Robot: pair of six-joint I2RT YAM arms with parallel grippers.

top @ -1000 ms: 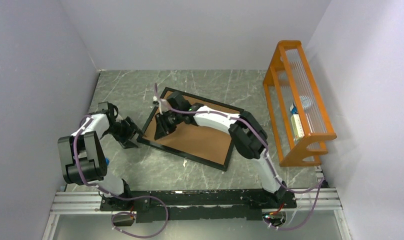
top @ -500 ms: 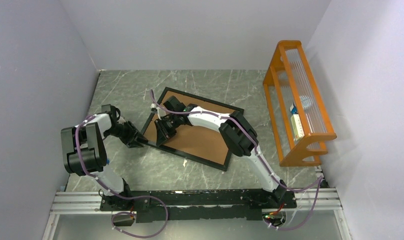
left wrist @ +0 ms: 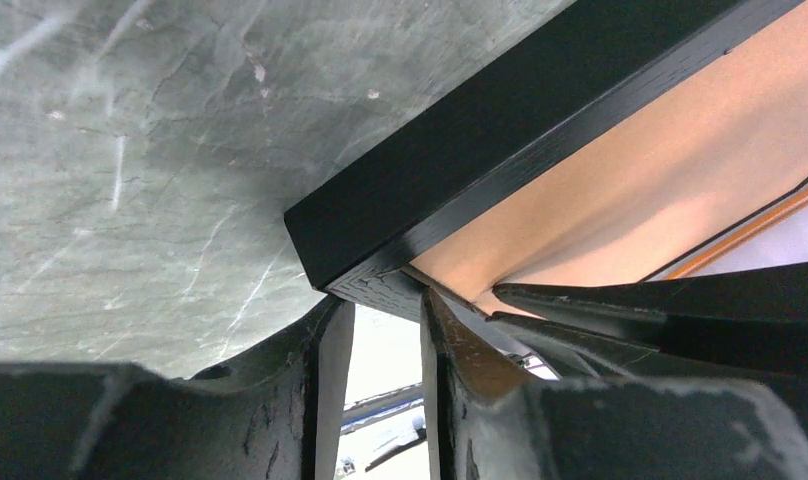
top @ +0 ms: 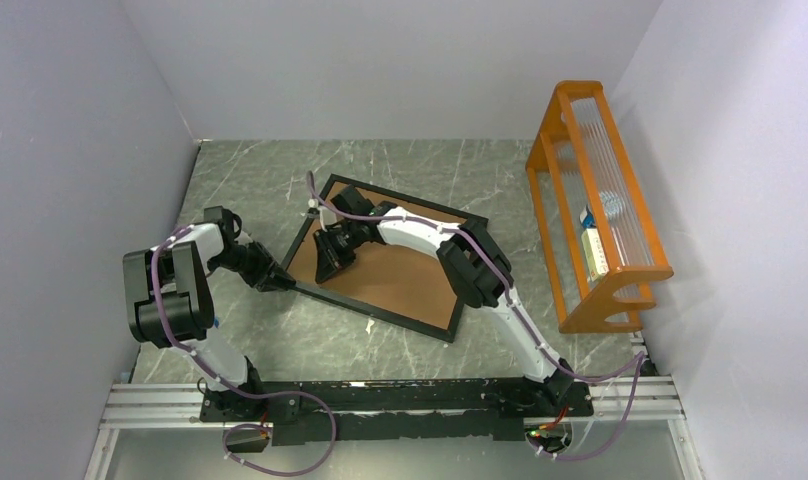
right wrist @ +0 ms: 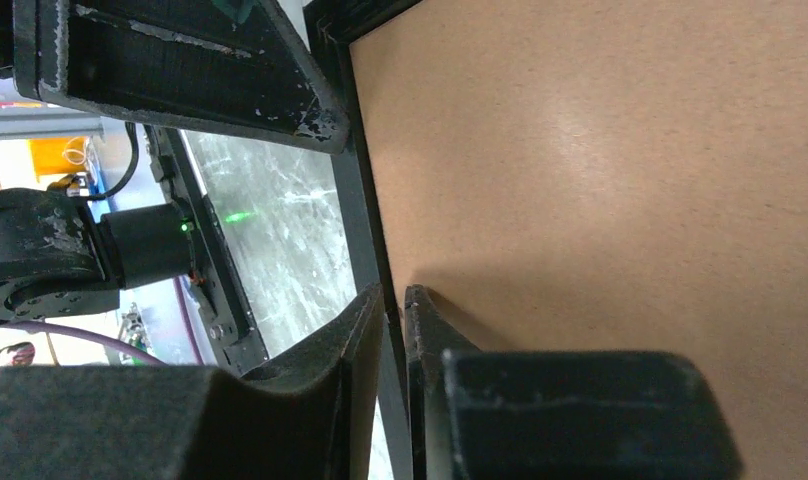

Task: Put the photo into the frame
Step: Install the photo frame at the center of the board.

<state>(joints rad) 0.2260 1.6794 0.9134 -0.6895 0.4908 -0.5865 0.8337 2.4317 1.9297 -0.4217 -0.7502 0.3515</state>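
The frame (top: 380,313) lies back up on the table, and the brown backing board (top: 410,275) fills it. The photo is hidden. My left gripper (top: 275,280) is at the frame's near-left corner. In the left wrist view that corner (left wrist: 380,288) sits between the tips of my left gripper (left wrist: 380,310), which is still part open. My right gripper (top: 332,262) is at the frame's near rail. In the right wrist view my right gripper's closed fingers are at the thin rail's inner edge.
An orange wooden rack (top: 595,200) stands at the right side against the wall and holds a few small items. Grey walls close the table in on the left, back and right. The arms' base rail (top: 400,395) runs along the near edge.
My left gripper is still at the frame's corner and its jaws have narrowed onto it. My right gripper's jaws have closed a little further at the near rail.
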